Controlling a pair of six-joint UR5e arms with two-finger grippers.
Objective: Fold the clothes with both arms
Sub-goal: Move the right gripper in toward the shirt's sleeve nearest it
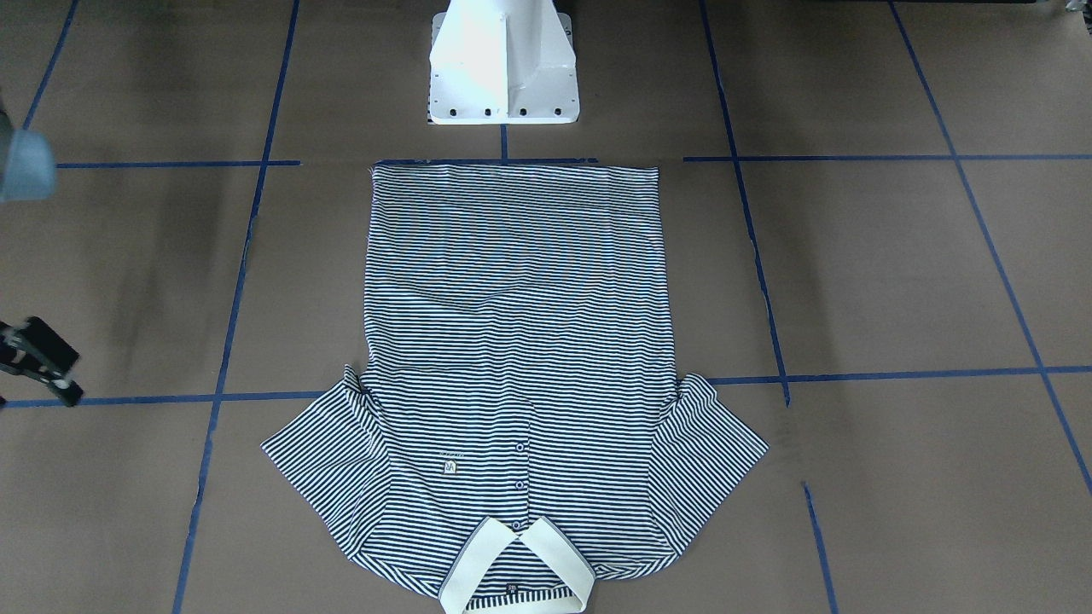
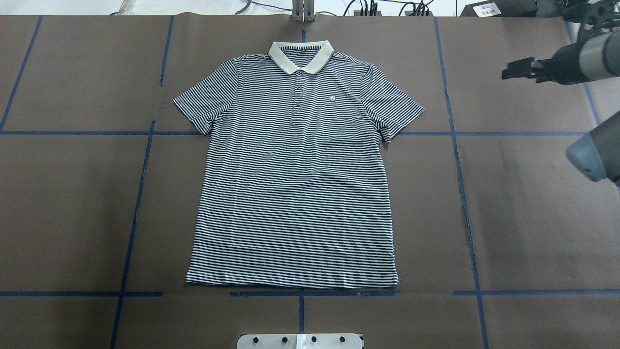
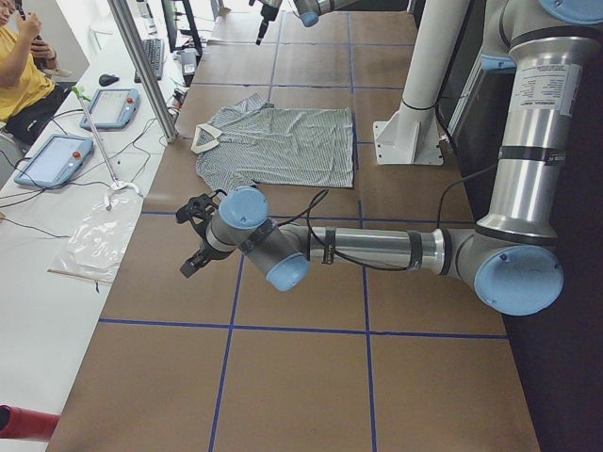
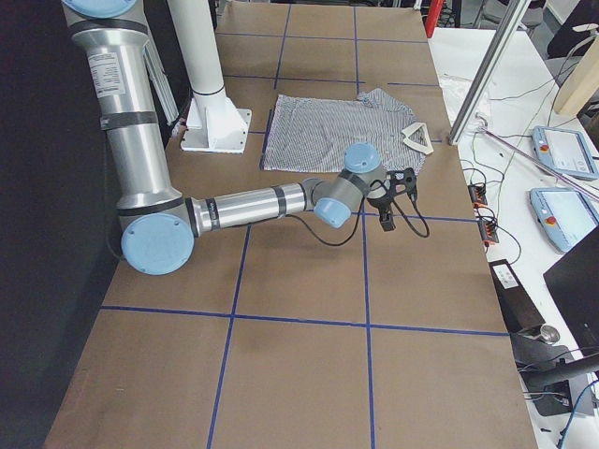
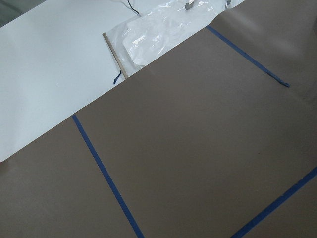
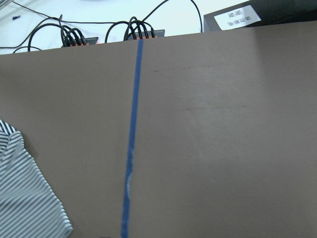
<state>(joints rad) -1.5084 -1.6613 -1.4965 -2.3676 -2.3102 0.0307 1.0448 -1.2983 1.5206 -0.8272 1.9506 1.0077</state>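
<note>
The striped polo shirt (image 2: 295, 184) lies flat and face up in the middle of the brown table, with its cream collar (image 2: 301, 54) at the far edge and both sleeves spread. The shirt (image 1: 512, 341) has its hem toward the pedestal. My right gripper (image 2: 506, 73) hovers open and empty well to the right of the shirt's right sleeve. It also appears as the right gripper (image 1: 75, 373) in the front view and the right gripper (image 4: 400, 208) in the right side view. One sleeve (image 6: 25, 198) shows in the right wrist view. My left gripper (image 3: 187, 240) hangs over bare table off the shirt's left side. It is open.
The white pedestal base (image 1: 503, 68) stands just behind the hem. Blue tape lines (image 2: 455, 160) grid the brown table. A plastic bag (image 5: 158, 34) lies on the white side table beyond the left edge, near tablets (image 3: 52, 155) and a seated person (image 3: 24, 75). Cables (image 6: 133, 32) run along the far edge.
</note>
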